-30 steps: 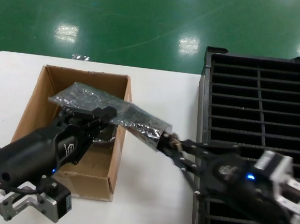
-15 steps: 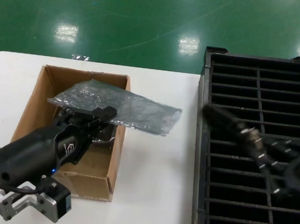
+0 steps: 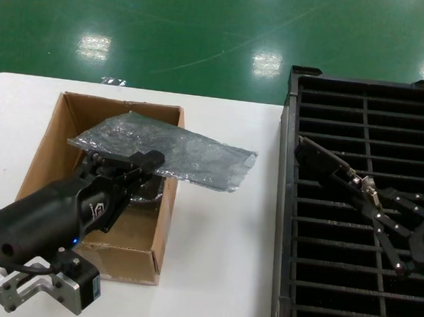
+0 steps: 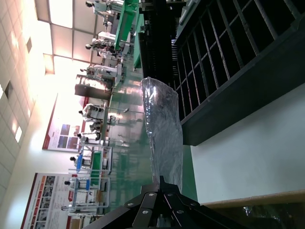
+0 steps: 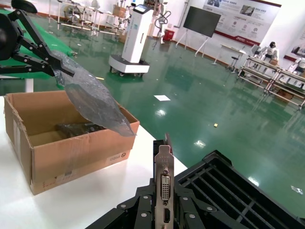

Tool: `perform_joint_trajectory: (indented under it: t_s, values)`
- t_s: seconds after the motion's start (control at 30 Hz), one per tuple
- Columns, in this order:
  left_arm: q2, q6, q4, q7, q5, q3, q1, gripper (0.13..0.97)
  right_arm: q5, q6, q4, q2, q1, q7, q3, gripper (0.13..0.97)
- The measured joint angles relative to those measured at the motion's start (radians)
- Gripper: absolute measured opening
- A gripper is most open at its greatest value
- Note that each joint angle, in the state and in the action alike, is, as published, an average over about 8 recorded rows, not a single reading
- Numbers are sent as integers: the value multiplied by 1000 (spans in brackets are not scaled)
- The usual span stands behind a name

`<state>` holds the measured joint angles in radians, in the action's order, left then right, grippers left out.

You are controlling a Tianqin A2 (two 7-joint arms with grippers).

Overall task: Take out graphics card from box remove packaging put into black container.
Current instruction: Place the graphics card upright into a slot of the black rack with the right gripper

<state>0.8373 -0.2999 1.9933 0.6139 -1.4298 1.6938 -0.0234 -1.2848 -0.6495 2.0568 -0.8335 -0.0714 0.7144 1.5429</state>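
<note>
Black right end effector [image 3: 357, 186], graphics card [image 5: 163, 183] clamped, above black container [image 3: 350, 88].

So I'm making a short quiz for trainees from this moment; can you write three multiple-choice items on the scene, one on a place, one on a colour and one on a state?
1. Where is the graphics card?
A. inside the cardboard box
B. in the right gripper, over the black crate
C. flat on the white table

2. What colour is the floor beyond the table?
A. green
B. grey
C. brown

3. What state is the plastic bag in?
A. held up by the left gripper, with no card in it
B. folded inside the crate
C. lying on the floor

Answers:
1 B: the right gripper has its jaws shut on the card above the black crate.
2 A: the floor is shiny green.
3 A: the left gripper holds the bag over the cardboard box, and it looks flat.
</note>
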Motion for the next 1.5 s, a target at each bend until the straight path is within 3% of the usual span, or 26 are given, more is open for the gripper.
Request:
perform_joint_trajectory:
  t_s: [0.3,0.53,0.73,1.0,1.2,1.5]
  values:
    - [0,0,0,0,0,0,0,139,16,-40,-12,-17,-51,2,29,191]
    - [0,0,0,0,0,0,0,139,40,-232,-28,-90,-233,32,131,191]
    - [0,0,0,0,0,0,0,139,20,-496,-44,-152,-488,104,267,191]
    - [0,0,0,0,0,0,0,139,-43,-812,-77,-156,-817,177,457,191]
    - [0,0,0,0,0,0,0,139,-89,-898,-116,-158,-1025,202,660,191]
    - [0,0,0,0,0,0,0,139,-115,-918,-190,-128,-1244,218,925,191]
